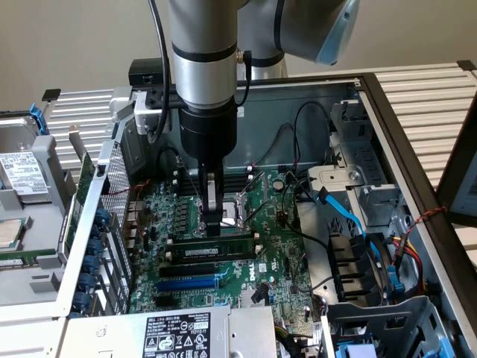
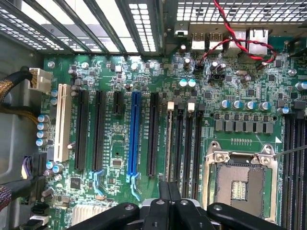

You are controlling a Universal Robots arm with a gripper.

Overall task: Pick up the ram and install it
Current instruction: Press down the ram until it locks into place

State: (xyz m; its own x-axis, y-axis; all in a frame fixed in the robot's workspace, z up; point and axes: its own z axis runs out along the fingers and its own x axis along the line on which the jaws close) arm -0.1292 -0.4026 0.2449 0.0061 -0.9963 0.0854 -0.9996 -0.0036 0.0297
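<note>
- The ram [image 1: 216,245] stands on edge across the motherboard [image 1: 279,246], and the gripper [image 1: 214,226] has its jaws closed just above the stick's top edge.
- The empty CPU socket [image 2: 240,184] sits just beside it; the blue slot [image 2: 134,134] runs parallel nearby.
- The gripper's body hides the spot right beneath it.

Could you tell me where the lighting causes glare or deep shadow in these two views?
Exterior view: bright light washes out the slatted surface beyond the case; the gripper and the ram beneath it sit dark on the motherboard. Wrist view: daylight blows out the gaps in the case grille, and the CPU socket's metal frame glints.
</note>
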